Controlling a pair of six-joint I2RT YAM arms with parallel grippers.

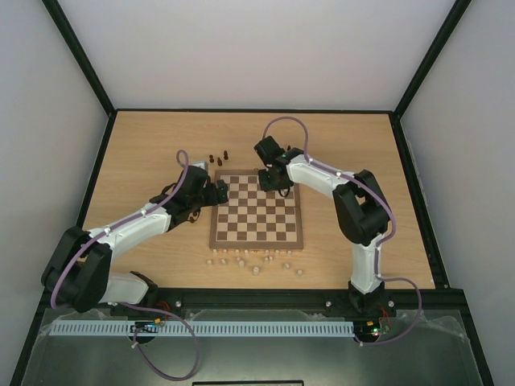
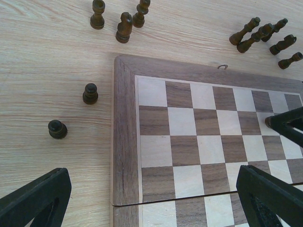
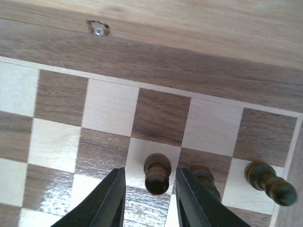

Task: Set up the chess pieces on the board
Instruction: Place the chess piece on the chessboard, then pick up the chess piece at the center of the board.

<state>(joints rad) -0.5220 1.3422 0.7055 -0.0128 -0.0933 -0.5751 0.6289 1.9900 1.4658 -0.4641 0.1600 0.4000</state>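
Right gripper (image 3: 151, 172): black fingers slightly parted, straddling small dark brown wooden pawn (image 3: 157, 172); slim gap each side, no grip. Left gripper (image 2: 151, 198): spread wide, nothing held, spanning board's left border. Square wooden chessboard (image 2: 184, 142), brown-and-cream checks, beneath both grippers. Two more dark pieces (image 3: 267, 182) just right of right gripper, same row. Beyond left gripper, on light wooden table (image 2: 47, 56): two dark pawns (image 2: 90, 93) ahead-left, three upright dark figures (image 2: 124, 27) farther ahead, cluster of standing dark figures (image 2: 265, 38) ahead-right.
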